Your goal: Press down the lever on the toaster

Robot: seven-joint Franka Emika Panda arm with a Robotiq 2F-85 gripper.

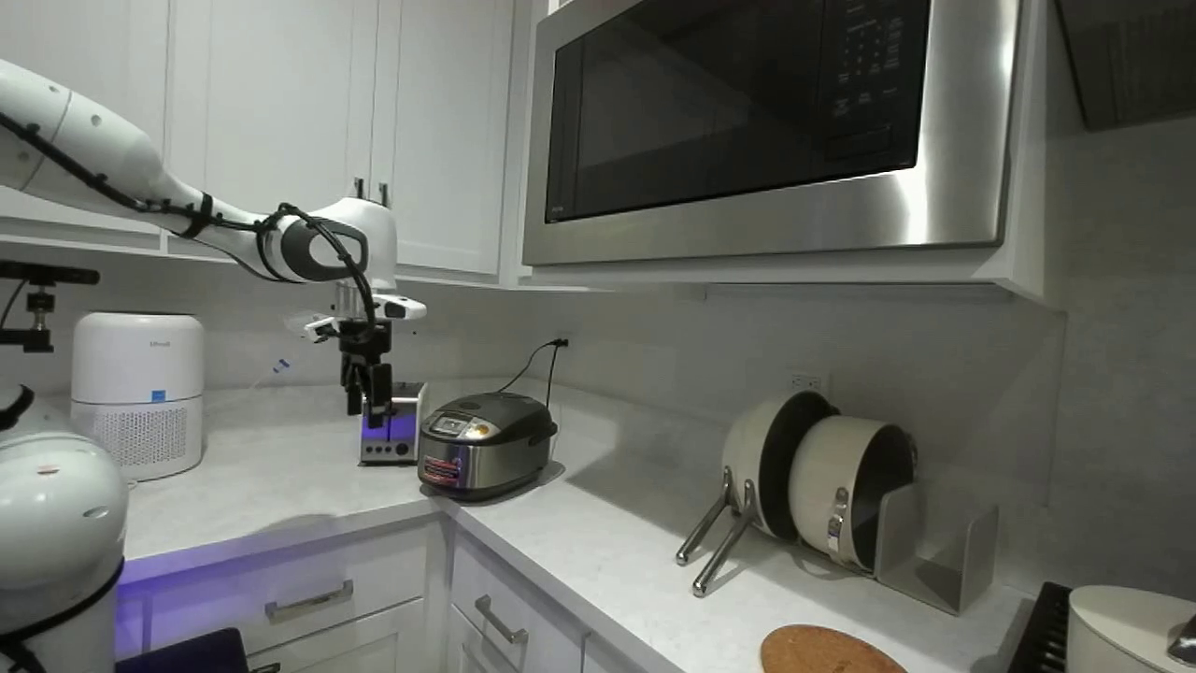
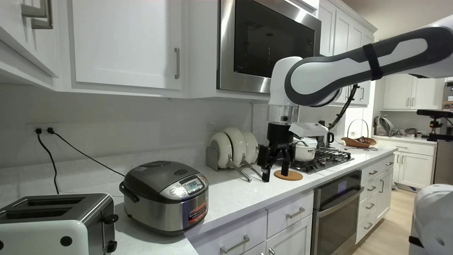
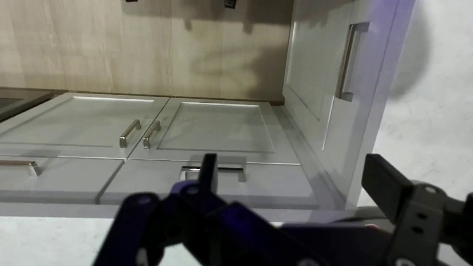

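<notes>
Two black fingers point(image 3: 388, 184) of the gripper point(image 2: 275, 173) are standing wide apart, as the wrist view is showing, and they are pointing downward beneath the white robot arm point(image 2: 329, 76). The toaster point(image 2: 58, 226) is sitting on the pale counter point(image 2: 226, 191), apart from the gripper, with its slots point(image 2: 39, 213) facing up; its dark lever point(image 2: 110, 219) is jutting from one end, above another black knob point(image 2: 112, 245). In an exterior view the gripper is partly covering the toaster, whose end is carrying a violet sheen. A rice cooker point(image 2: 166, 202) is standing just beside it, its display point(image 2: 193, 185) facing outward. Two black cords point(image 2: 85, 154) are hanging from the wall outlet point(image 2: 45, 126), one dropping behind the toaster and one slanting down behind the cooker. Farther along the counter, cream pans point(image 1: 827, 467) are standing on edge in a rack point(image 1: 899, 533), and a round brown mat point(image 1: 832, 650) is lying near them. Beyond the mat, a cream pot point(image 2: 305, 154) is resting on a black gas cooktop point(image 2: 329, 161). A stainless microwave point(image 1: 775, 140) is hanging above that stretch. To the other side of the toaster, a white cylindrical appliance point(image 1: 137, 402) is resting on the counter. The wrist view is looking down past the fingers at cabinet doors point(image 3: 218, 125), drawer fronts point(image 3: 277, 186) and a wood-toned floor point(image 3: 111, 55).
</notes>
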